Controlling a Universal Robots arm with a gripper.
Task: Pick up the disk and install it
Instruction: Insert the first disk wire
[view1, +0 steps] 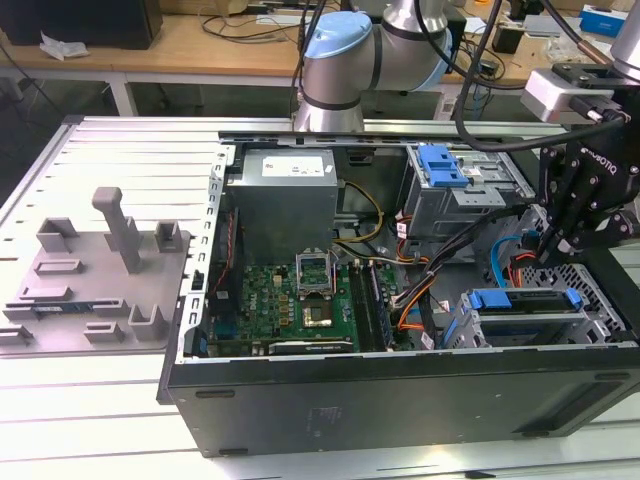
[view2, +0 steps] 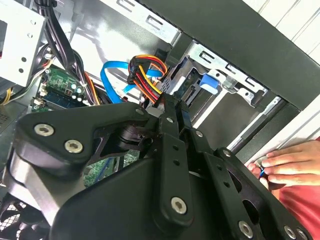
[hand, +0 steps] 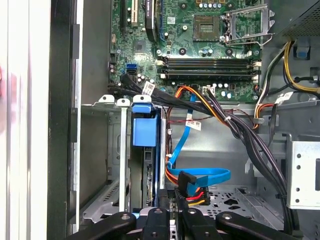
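Jaws nearly closed on the black connector end of an orange and red cable, the gripper hangs just above the drive cage at the exterior view's right end of the open computer case; the disk sits inside that cage, its blue carrier showing, with blue and orange cables just beside it

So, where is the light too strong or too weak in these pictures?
In the first wrist view the table is washed out white; in the second wrist view the gripper is a dark mass; the exterior view is evenly lit, the computer case shaded inside.
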